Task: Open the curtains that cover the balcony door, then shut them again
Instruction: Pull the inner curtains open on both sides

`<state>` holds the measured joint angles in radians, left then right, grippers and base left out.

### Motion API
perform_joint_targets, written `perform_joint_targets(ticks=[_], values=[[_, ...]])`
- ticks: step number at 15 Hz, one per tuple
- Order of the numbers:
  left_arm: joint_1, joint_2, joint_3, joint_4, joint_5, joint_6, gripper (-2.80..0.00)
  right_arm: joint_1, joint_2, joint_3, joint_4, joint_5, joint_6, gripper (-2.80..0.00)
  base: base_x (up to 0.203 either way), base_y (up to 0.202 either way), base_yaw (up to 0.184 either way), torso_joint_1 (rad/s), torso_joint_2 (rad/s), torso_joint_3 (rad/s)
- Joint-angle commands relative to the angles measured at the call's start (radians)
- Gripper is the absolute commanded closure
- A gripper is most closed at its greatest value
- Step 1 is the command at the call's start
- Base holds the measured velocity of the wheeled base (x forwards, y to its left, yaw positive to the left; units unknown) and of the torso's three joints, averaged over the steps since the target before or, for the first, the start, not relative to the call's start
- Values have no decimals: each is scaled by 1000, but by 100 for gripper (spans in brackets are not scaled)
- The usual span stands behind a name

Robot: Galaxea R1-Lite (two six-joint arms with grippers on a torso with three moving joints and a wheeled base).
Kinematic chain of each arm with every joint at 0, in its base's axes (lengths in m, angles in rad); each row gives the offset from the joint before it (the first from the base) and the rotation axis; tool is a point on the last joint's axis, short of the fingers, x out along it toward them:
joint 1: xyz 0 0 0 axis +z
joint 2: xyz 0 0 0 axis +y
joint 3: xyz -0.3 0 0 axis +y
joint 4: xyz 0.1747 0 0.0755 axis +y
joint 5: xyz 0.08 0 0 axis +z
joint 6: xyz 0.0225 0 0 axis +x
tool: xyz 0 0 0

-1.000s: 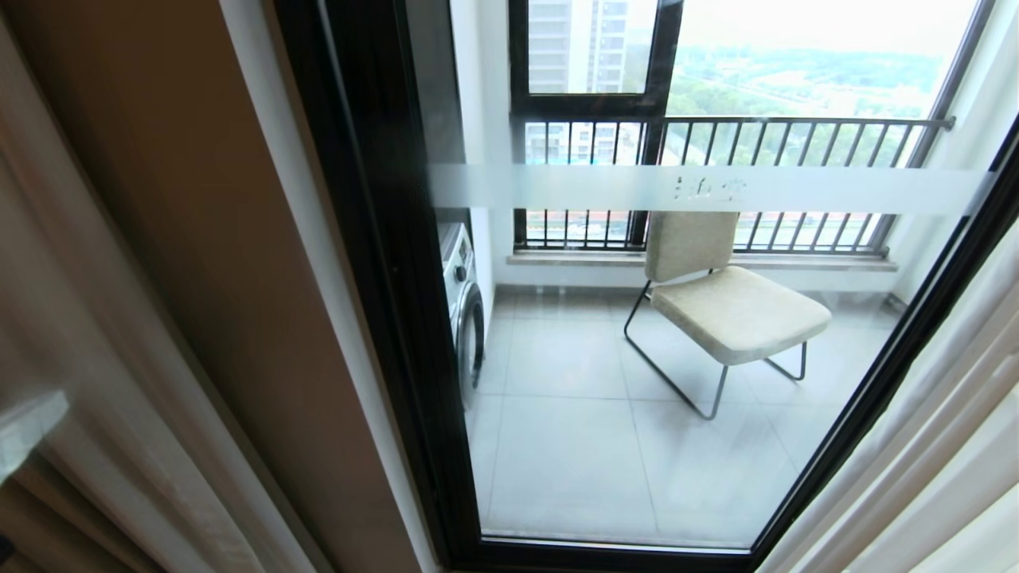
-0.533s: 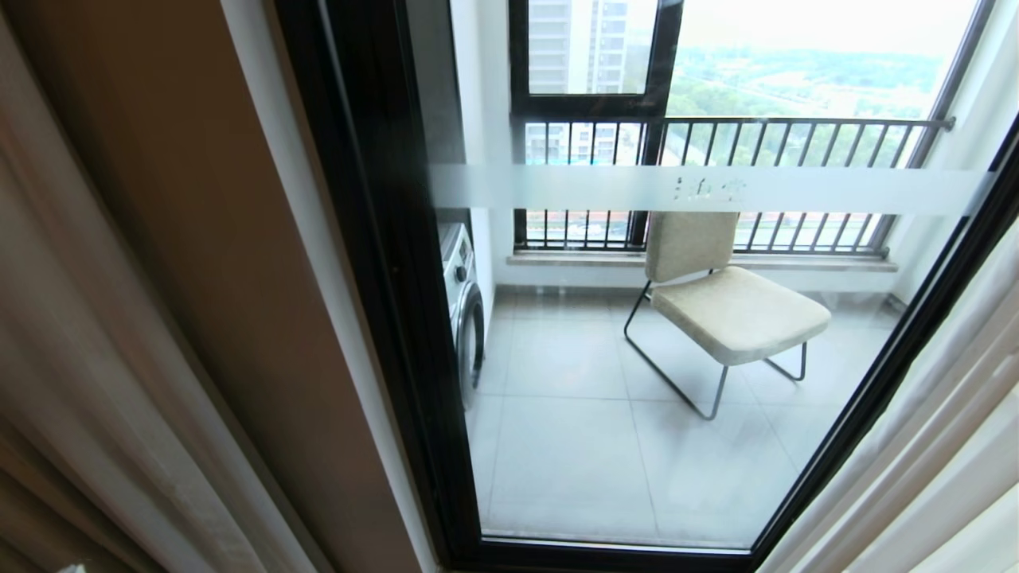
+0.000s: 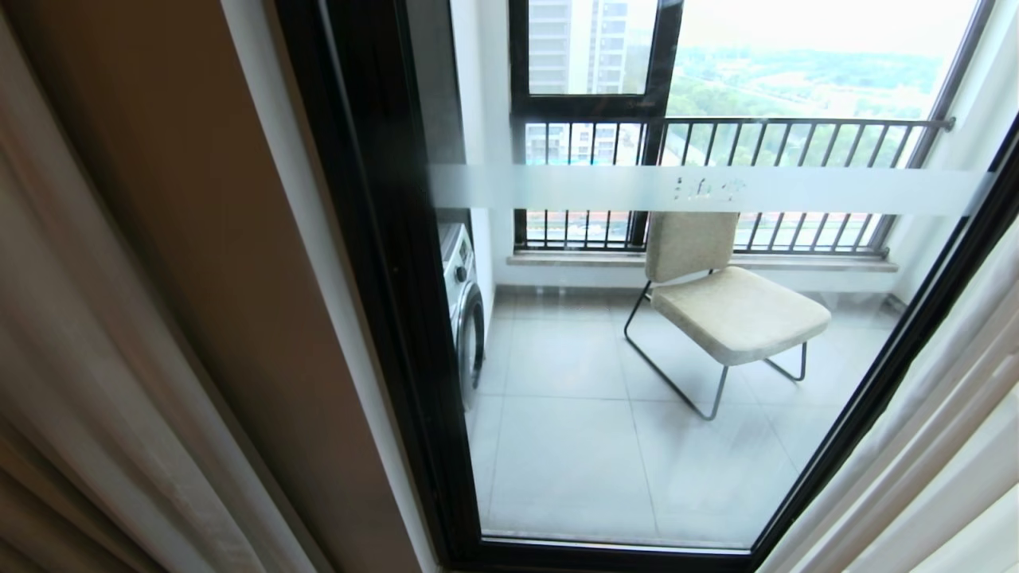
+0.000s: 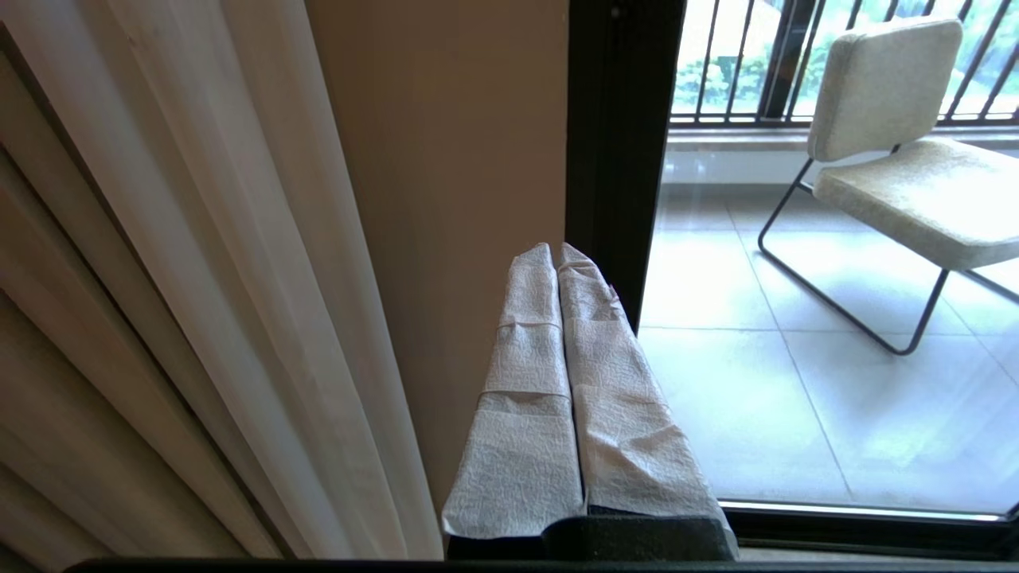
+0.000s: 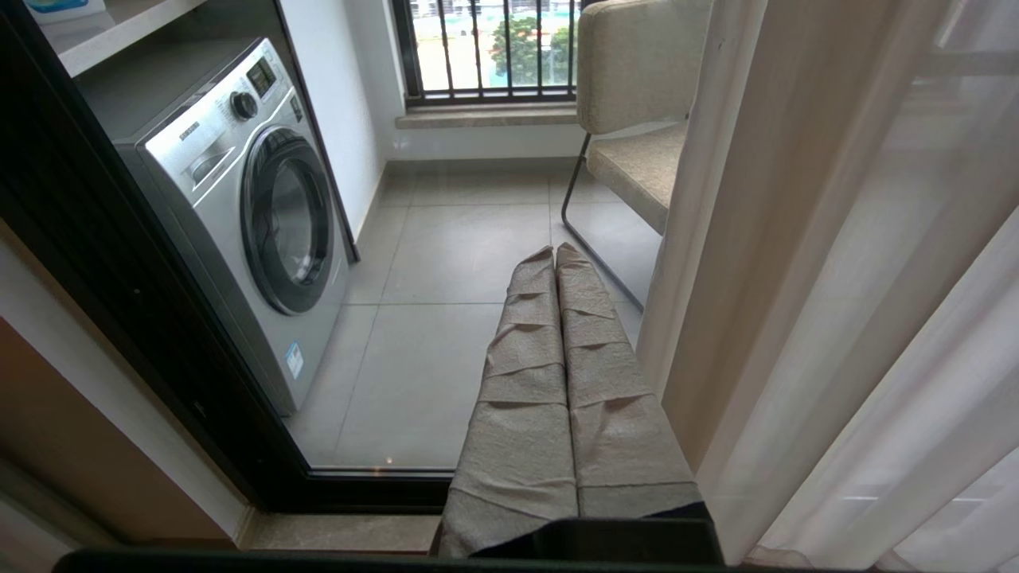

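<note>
The curtains hang gathered at both sides, beige drapes and white sheers on the left (image 3: 87, 374) and on the right (image 3: 947, 446). Between them the balcony door (image 3: 716, 189), black-framed glass with a frosted white band, stands uncovered. Neither arm shows in the head view. My left gripper (image 4: 555, 253) is shut and holds nothing; it hangs low, in front of the beige wall, with the left curtain (image 4: 199, 278) beside it and apart from it. My right gripper (image 5: 555, 253) is shut and empty too, low before the glass, close beside the right curtain (image 5: 836, 278).
Behind the glass are a beige chair (image 3: 732, 310) on a thin metal frame, a silver washing machine (image 5: 255, 207) on the balcony's left, and a barred railing (image 3: 796, 123). A beige wall strip (image 3: 207, 239) separates the left curtain from the door frame (image 3: 374, 278).
My left gripper, seen blurred at the lower left of the head view a second ago, has dropped out of that view. The curtains and the right arm have not moved.
</note>
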<state>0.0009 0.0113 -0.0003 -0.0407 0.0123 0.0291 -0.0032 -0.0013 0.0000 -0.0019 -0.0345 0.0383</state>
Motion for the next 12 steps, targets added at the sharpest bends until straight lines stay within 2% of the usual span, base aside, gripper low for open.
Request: perform_joint_targets(ticks=[1, 12], values=[[1, -10, 0, -1, 0, 0, 0, 0, 1, 0, -1, 1, 0, 0, 0, 0, 0, 0, 0, 0], [1, -10, 0, 0, 0, 2, 0, 0, 1, 0, 0, -1, 0, 0, 0, 0, 0, 0, 0, 0]])
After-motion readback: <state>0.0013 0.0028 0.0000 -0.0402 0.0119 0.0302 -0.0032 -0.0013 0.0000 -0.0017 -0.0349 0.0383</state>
